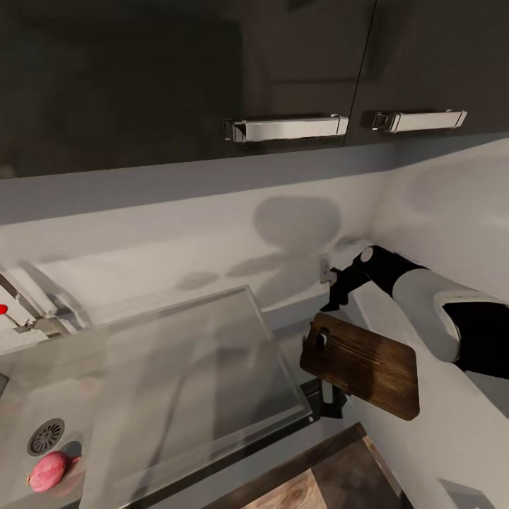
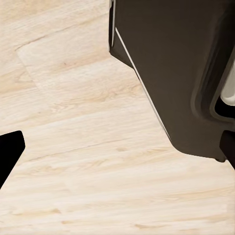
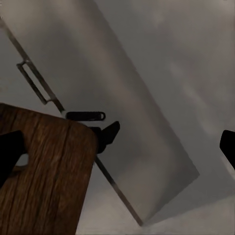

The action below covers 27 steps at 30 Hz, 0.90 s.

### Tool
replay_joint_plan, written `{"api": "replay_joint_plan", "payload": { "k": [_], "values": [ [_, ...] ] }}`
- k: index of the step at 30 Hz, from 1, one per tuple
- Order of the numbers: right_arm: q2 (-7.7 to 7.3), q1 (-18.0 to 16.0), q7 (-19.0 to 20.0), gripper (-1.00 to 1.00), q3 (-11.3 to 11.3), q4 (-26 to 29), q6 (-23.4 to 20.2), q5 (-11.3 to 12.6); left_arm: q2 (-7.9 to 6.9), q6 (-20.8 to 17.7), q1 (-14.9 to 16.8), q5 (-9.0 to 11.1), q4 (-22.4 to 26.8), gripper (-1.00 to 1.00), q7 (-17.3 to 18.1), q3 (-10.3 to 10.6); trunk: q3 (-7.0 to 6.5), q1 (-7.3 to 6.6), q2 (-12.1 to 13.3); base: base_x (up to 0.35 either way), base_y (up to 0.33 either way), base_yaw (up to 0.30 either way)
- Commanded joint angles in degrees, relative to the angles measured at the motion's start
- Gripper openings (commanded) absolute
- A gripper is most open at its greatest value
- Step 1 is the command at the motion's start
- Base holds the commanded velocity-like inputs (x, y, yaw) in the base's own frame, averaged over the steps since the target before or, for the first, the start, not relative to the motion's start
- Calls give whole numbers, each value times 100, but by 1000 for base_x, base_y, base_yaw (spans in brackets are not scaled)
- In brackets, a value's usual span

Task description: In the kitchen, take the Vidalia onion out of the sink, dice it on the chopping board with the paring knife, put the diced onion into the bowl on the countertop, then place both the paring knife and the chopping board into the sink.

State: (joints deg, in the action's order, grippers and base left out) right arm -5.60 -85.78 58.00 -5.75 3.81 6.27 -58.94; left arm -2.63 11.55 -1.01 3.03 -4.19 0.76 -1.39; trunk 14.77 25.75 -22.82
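Note:
The pinkish Vidalia onion [image 1: 48, 471] lies in the sink [image 1: 184, 353] basin, close to the round drain [image 1: 46, 437]. The dark brown chopping board [image 1: 360, 364] rests tilted on top of my right gripper, just right of the steel drainboard. My right gripper [image 1: 332, 286] points up under the board, open and empty. In the right wrist view the board [image 3: 44, 176] sits by one fingertip [image 3: 10, 154], and the right gripper [image 3: 117, 147] is spread wide. My left gripper [image 2: 117, 152] is open over pale floor. The paring knife and the bowl are out of view.
Dark upper cabinets with chrome bar handles [image 1: 286, 129] hang above the grey wall. A faucet with a red knob [image 1: 3, 309] stands at the sink's left. A small dark part [image 1: 325, 396] pokes out under the board. A dark cabinet side [image 2: 166, 73] stands over wooden floor [image 2: 73, 147].

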Motion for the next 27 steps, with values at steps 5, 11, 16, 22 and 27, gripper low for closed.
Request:
{"api": "replay_joint_plan", "payload": {
  "k": [5,11,16,22,27],
  "values": [
    [20,11,-4,100,-41,-46,163,-76,0,32,4,31,-12,100,8,-11,9,3,-10,0,0,0],
    [18,17,-7,100,-40,-55,188,-90,0,32,4,31,-12,100,7,-11,13,3,-10,0,0,0],
    [23,17,-11,100,-40,-56,186,-93,0,32,4,31,-12,100,7,-11,47,3,-10,0,0,0],
    [31,17,-14,100,-40,-56,182,-94,0,32,4,31,-12,100,9,-11,101,3,-10,0,0,0],
    [91,17,-16,100,-41,-57,182,-93,0,32,4,31,-12,100,9,-11,147,3,-10,0,0,0]
  ]
}}
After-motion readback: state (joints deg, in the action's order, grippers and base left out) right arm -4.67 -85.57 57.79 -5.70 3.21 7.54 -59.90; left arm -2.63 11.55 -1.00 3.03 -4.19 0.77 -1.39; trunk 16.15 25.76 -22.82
